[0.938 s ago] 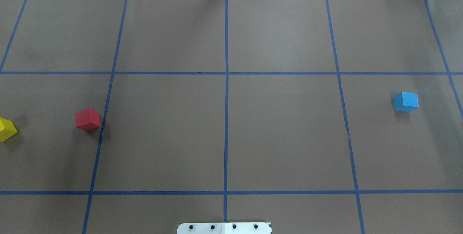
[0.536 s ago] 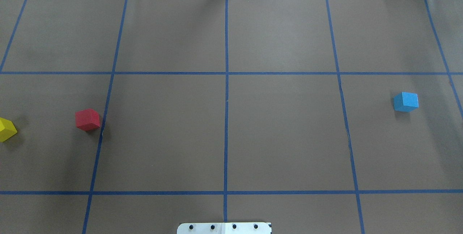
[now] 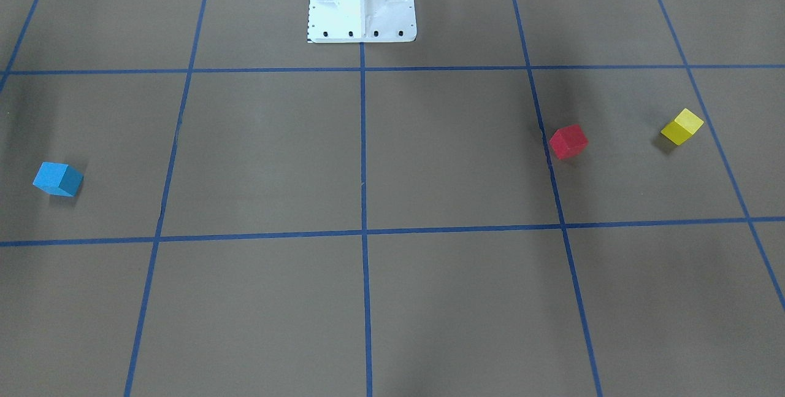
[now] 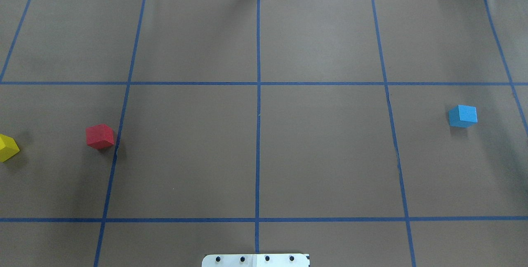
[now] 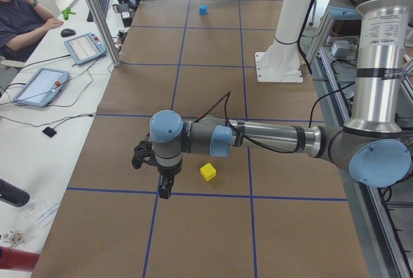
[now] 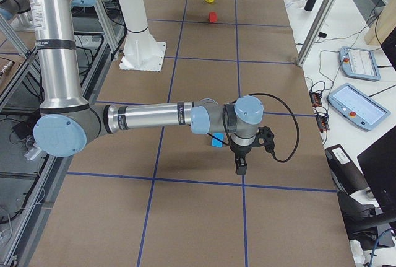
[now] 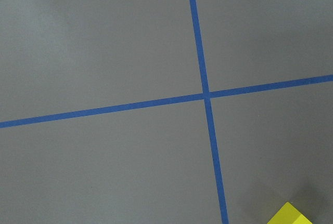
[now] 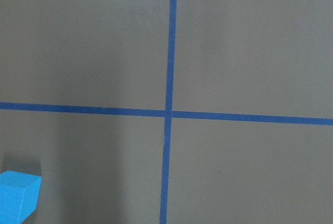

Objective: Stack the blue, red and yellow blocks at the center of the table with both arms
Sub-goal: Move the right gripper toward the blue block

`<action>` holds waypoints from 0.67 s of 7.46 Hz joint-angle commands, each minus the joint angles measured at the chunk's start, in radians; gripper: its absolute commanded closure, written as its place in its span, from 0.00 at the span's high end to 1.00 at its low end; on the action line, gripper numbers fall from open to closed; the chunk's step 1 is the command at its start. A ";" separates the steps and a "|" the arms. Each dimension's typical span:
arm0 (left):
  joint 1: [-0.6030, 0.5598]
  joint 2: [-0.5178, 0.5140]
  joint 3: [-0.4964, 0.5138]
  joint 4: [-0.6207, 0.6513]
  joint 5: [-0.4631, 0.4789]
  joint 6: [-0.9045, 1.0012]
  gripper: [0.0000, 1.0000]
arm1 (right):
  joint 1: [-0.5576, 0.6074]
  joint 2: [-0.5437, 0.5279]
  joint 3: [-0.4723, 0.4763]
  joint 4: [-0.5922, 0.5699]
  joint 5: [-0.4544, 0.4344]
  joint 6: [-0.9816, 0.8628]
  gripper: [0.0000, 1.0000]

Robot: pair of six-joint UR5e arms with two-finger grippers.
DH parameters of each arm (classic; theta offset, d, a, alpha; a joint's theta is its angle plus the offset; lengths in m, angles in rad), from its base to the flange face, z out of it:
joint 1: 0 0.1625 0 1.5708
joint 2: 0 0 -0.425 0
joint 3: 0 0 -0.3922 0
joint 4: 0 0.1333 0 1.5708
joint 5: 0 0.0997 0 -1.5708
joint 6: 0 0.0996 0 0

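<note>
On the brown table the blocks lie far apart. The blue block is at the right, the red block at the left, and the yellow block at the left edge. In the exterior left view my left gripper hangs over the table just beside the yellow block. In the exterior right view my right gripper hangs to the right of the blue block and nearer the camera. I cannot tell whether either gripper is open or shut. Both wrist views show only tape lines and a block corner.
The white base plate stands at the table's near edge. Beyond the far edge runs a desk with teach pendants and cables, where a person sits. A metal post rises at that edge.
</note>
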 commanded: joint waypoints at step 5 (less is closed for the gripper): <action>0.005 0.010 0.014 -0.063 0.000 0.001 1.00 | -0.402 -0.010 0.109 0.197 -0.047 0.565 0.99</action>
